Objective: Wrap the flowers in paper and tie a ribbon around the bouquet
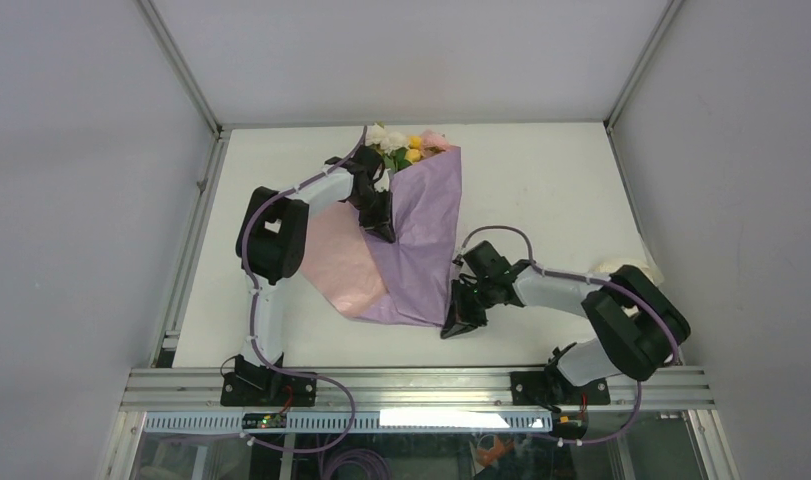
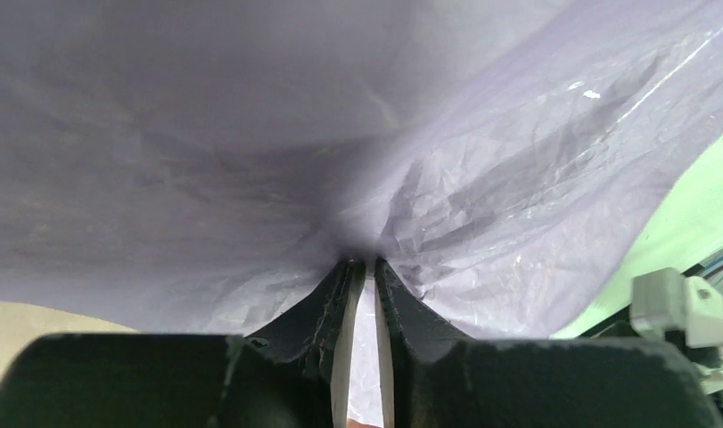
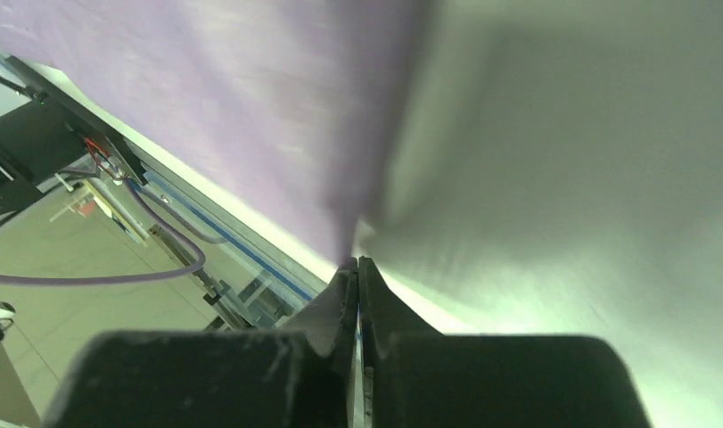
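The left gripper (image 1: 384, 232) pinches a fold of the lilac paper (image 1: 426, 225) between nearly closed jaws, with the flowers (image 1: 401, 143) just beyond it, while the fully closed right gripper (image 1: 455, 328) has the paper's corner at its tips.

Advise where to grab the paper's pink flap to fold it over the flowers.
Probably best to take the pink flap of the paper at its free lower-left edge, coming in low from the left. It lies flat on the table, pink face up, so only that outer edge offers a lip. Its other side joins the lilac layer, where the left gripper pinches.
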Robot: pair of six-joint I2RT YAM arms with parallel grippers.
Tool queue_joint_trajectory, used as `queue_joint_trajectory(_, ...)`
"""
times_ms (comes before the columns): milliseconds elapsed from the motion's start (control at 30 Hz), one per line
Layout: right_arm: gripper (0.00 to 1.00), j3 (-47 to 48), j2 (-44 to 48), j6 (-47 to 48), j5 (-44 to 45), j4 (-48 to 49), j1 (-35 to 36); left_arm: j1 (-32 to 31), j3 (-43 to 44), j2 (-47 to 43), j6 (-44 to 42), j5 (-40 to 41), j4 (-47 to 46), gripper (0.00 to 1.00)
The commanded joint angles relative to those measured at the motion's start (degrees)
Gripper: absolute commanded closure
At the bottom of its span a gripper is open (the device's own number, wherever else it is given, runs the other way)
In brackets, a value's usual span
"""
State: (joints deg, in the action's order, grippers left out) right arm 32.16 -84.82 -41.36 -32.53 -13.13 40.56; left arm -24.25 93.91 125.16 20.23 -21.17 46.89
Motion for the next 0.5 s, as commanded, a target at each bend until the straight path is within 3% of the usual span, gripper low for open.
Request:
queue_joint_trajectory(0,1.0,6.0,7.4,6.5,1.5,-19.5,-2.4,0.8,1.1,0.4,-1.5,4.0,-1.0,0.82)
queue_joint_trajectory(100,1.0,12.7,7.6,11.0,-5.3,-20.1,-3.1,0.7,1.1,0.5,-1.2,3.4,-1.0,0.82)
queue_joint_trajectory(200,1.0,16.4,2.9,11.2,-10.3,-10.8,-5.2,0.7,1.0,0.3,-1.6,3.7,-1.0,0.82)
queue_joint_trajectory(300,1.0,20.0,-4.3,8.4,-6.4,-3.6,-8.0,0.7,0.5,0.0,-2.3,4.3,-1.0,0.81)
queue_joint_trajectory(467,1.0,18.8,-13.8,7.7,-1.0,-0.9,-10.6,0.7,0.0,-0.5,-2.8,5.4,-0.9,0.81)
